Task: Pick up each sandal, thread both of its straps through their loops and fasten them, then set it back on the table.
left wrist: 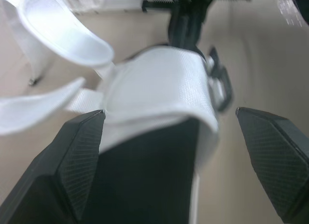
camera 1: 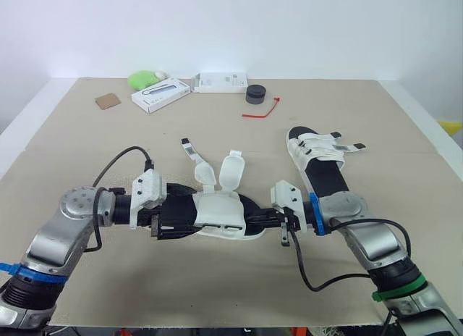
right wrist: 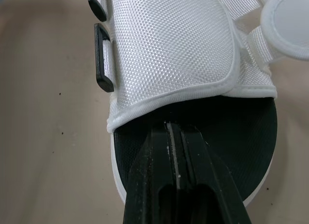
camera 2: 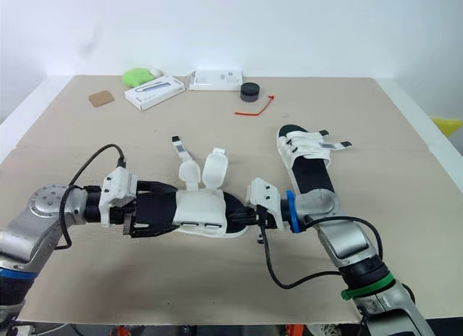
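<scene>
The right claw (right wrist: 175, 127) has its two fingers closed flat together. The tips lie over the black footbed at one end of the sandal (camera 1: 217, 214), and nothing shows between them. The left claw (left wrist: 169, 117) is spread wide astride the sandal's other end, with one finger (left wrist: 82, 151) close against the sole's edge and the other standing clear.

The sandal sits in the lower middle of the head view, lengthwise between the two claws. Whether it rests on the surface (camera 1: 217, 296) or hangs just above it cannot be told. Its straps (camera 1: 233, 169) are undone and flare up and away from the white upper. The black loops (right wrist: 102, 57) on the upper's side are empty.

The sandal looks light. The sole seems stiff enough to carry by its rim, so a pinch across the sole edge at the heel or toe should hold it steady. The webbing is limp and will flop, so each strap is best taken near its end tab.

The second sandal (camera 1: 318, 158) lies at middle right, with its straps across the upper.
</scene>
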You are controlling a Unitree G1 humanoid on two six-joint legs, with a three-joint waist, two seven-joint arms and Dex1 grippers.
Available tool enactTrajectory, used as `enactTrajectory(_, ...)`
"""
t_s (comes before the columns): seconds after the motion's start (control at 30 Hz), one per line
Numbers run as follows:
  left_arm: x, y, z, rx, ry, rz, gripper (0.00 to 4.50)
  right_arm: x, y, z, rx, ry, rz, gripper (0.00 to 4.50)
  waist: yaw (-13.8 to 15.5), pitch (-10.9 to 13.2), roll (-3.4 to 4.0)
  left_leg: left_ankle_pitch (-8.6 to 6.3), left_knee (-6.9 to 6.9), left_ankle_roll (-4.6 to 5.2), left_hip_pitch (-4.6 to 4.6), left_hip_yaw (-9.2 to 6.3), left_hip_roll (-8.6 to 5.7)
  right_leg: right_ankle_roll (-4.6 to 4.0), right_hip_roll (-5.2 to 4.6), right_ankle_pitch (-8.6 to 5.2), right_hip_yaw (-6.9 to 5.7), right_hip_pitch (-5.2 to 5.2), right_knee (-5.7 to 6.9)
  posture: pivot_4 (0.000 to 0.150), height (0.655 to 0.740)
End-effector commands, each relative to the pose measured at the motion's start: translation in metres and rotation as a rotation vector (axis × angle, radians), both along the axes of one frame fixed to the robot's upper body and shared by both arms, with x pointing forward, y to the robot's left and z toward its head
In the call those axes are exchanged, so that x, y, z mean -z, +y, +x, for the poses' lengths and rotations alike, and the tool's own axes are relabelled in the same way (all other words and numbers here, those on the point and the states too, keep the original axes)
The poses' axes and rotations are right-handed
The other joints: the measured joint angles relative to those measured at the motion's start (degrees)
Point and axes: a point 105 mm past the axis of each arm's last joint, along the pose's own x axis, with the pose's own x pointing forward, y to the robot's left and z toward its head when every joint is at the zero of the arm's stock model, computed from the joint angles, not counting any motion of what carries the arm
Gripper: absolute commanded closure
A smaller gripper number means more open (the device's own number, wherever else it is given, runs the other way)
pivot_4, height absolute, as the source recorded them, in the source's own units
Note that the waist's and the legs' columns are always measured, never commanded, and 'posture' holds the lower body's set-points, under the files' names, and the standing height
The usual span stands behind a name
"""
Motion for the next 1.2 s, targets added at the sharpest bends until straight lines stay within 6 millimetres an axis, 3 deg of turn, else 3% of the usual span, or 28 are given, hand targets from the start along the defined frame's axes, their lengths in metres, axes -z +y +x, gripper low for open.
enactTrajectory(0.03,-0.022,0.011,0.019,-0.144,0.103,-0.129,0.0,-0.004,0.0,0.002,-0.013,-0.037,-0.009,4.32,0.0,0.0,-0.01,0.0,0.01,0.0,0.0,-0.02,0.0,0.01,0.01,0.0,0.0,0.0,0.01,0.15,0.74)
enactTrajectory(0.27,-0.041,0.016,0.056,-0.343,0.423,-0.387,0.0,-0.007,0.0,0.004,-0.017,-0.062,-0.005,4.32,-0.02,-0.02,-0.07,0.05,0.05,-0.03,0.09,-0.12,0.0,0.03,0.04,0.02,-0.01,0.1,0.06,0.15,0.74)
enactTrajectory(0.4,-0.043,0.01,0.069,-0.379,0.652,-0.532,0.0,-0.009,0.004,0.003,-0.027,-0.07,0.005,4.32,0.02,-0.02,-0.07,0.05,0.05,-0.05,0.09,-0.18,-0.05,-0.17,0.0,0.15,-0.02,0.11,0.09,0.15,0.74)
enactTrajectory(0.53,-0.033,0.009,0.078,-0.446,0.818,-0.551,0.0,-0.01,0.004,0.005,-0.025,-0.078,0.008,4.32,-0.12,-0.02,-0.07,0.06,0.04,-0.09,0.1,-0.19,-0.09,-0.19,-0.02,0.16,-0.01,0.09,0.11,0.15,0.74)
enactTrajectory(0.77,-0.01,0.022,0.09,-0.599,0.954,-0.535,0.0,-0.011,0.004,0.005,-0.023,-0.082,0.011,4.32,-0.06,-0.02,-0.08,0.21,0.03,-0.36,0.1,-0.32,-0.19,-0.2,-0.08,0.17,-0.03,0.09,0.19,0.15,0.74)
enactTrajectory(1.0,0.001,0.019,0.096,-0.635,1.031,-0.515,0.0,-0.012,0.006,0.005,-0.024,-0.084,0.016,4.32,-0.06,-0.02,-0.08,0.31,0.03,-0.54,0.1,-0.35,-0.27,-0.15,-0.15,0.2,-0.03,0.1,0.24,0.15,0.74)
enactTrajectory(1.2,-0.011,0.003,0.116,-0.617,1.105,-0.611,0.0,-0.013,0.006,0.007,-0.024,-0.088,0.017,4.32,-0.02,-0.02,-0.1,0.42,0.03,-0.64,0.08,-0.42,-0.31,-0.13,-0.15,0.24,-0.02,0.11,0.28,0.15,0.74)
